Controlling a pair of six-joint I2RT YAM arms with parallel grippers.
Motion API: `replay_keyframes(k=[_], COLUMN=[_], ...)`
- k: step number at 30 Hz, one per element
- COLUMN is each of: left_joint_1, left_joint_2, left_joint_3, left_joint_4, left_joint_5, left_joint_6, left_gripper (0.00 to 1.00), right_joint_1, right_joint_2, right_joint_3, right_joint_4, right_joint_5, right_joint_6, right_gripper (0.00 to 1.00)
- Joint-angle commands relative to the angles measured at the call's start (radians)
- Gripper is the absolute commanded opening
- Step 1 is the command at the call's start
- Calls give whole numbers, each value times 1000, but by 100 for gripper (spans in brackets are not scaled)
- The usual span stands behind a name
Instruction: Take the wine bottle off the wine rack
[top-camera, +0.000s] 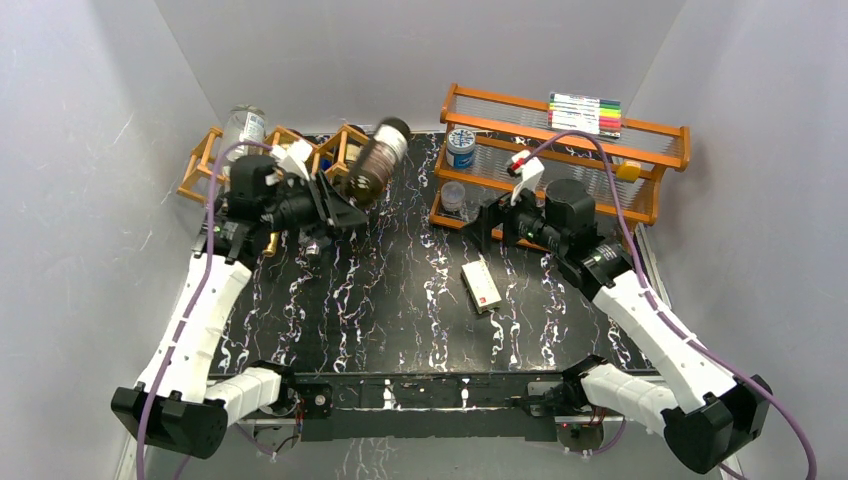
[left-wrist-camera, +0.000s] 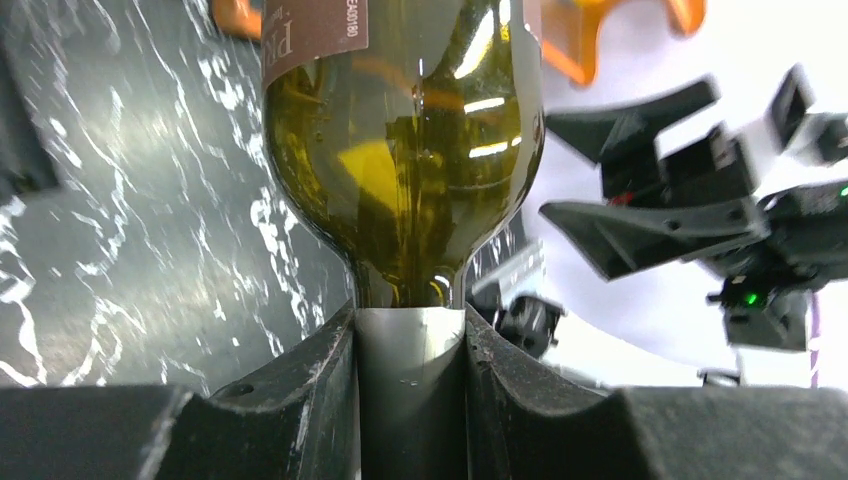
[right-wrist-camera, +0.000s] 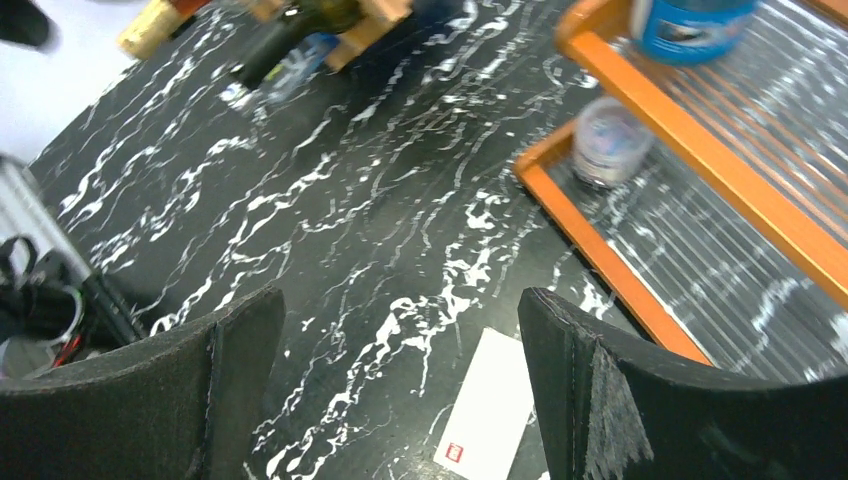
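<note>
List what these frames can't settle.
Wine bottle label, left wrist: cut off by the top edge.
Bottle neck, top view: hidden by the left tool.
Whether the bottle is clear of the wine rack, top view: they overlap.
White box print, right wrist: too small, blurred.

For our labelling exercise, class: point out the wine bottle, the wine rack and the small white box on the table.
wine bottle (top-camera: 378, 163), top external view, its labelled body.
wine rack (top-camera: 196, 163), top external view, its left end frame.
white box (top-camera: 481, 285), top external view, its top face.
</note>
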Motion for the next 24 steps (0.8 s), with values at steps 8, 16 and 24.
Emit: replay_keyframes(k=[8,16,24], left_joint_1=[-133,-156,-158], left_joint_2=[-162,-156,-182], left_joint_3=[-224,-248,-286], left_joint_4=[7,-152,-178], left_joint_5=[53,46,58], left_joint_6=[3,97,89], left_gripper=[0,0,0], right_joint_1=[265,413,494], right_joint_2=[100,306,404], right_joint_3=[46,145,80], right_joint_4=[102,105,303], right_joint_5=[-71,36,91], right_joint_6=[-563,-934,-1238], right_gripper=[98,98,98])
